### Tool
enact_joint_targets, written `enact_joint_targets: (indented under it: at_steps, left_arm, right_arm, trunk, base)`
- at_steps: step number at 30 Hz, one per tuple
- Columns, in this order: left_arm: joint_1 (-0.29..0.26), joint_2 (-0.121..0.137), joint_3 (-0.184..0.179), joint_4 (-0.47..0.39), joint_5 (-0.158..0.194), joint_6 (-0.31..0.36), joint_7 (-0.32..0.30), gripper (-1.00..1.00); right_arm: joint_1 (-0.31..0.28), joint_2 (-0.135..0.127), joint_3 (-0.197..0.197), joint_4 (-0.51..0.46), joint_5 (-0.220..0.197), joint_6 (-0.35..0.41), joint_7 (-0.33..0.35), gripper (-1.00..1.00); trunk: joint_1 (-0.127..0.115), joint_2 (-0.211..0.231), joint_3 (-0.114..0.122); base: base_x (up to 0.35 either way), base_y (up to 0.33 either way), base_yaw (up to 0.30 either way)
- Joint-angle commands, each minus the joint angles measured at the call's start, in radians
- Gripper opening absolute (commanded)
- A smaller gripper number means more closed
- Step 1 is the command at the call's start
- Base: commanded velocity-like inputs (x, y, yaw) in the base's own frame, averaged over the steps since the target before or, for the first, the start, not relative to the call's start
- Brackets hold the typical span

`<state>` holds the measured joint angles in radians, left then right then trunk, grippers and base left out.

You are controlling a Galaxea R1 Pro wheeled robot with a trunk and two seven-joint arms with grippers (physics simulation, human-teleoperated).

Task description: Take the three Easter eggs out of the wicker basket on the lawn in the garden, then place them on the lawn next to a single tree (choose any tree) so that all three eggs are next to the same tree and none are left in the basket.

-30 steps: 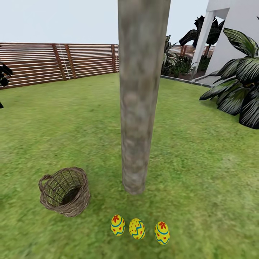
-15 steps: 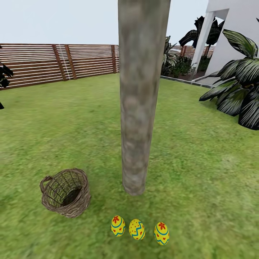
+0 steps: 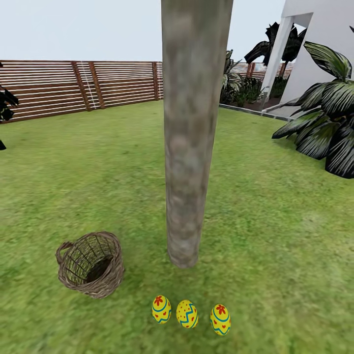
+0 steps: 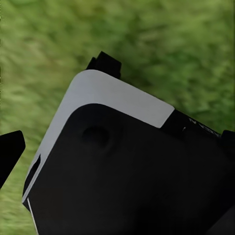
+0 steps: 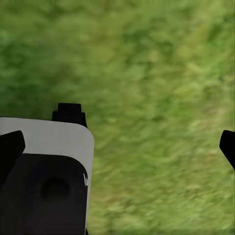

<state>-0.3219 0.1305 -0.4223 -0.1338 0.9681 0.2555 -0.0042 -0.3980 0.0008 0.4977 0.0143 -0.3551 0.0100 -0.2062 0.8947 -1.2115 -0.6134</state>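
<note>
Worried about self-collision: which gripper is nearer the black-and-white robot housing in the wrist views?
Left, probably. The left gripper hangs directly over the housing, which looms large between its jaws; the right gripper has the housing off beside one jaw, with lawn beyond.

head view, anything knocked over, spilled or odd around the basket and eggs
Nothing stands out. The wicker basket stands upright on the lawn, slightly tilted, with no egg visible inside it. The three Easter eggs stand in a neat row on the grass just in front of the tree trunk, apart from each other and unbroken.
</note>
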Motion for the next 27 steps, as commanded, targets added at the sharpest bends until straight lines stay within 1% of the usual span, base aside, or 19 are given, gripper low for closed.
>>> enact_joint_targets:
  at_steps: [1, 18, 21, 27]
  left_arm:
    - [0.0, 0.001, -0.004, -0.001, 0.005, 0.004, 0.0, 1.0]
    - [0.0, -0.001, -0.004, -0.001, 0.009, 0.003, 0.0, 1.0]
    - [0.0, 0.003, -0.003, 0.0, 0.009, 0.004, 0.0, 1.0]
    - [0.0, 0.002, -0.003, 0.027, 0.008, 0.004, -0.002, 1.0]
  right_arm:
    - [-0.001, 0.0, 0.009, 0.001, -0.007, 0.001, -0.002, 1.0]
    - [-0.001, 0.0, 0.009, 0.001, -0.007, 0.001, -0.002, 1.0]
    - [-0.001, 0.0, 0.009, 0.001, -0.007, 0.001, -0.002, 1.0]
    - [-0.001, 0.001, 0.009, 0.001, -0.007, 0.001, -0.002, 1.0]
  trunk:
    - [0.0, 0.0, -0.001]
    - [0.0, 0.0, -0.001]
    - [0.0, 0.0, -0.001]
    - [0.0, 0.0, -0.001]
  base:
    - [0.0, 0.0, 0.0]
    - [0.0, 0.0, 0.0]
    - [0.0, 0.0, 0.0]
    - [0.0, 0.0, 0.0]
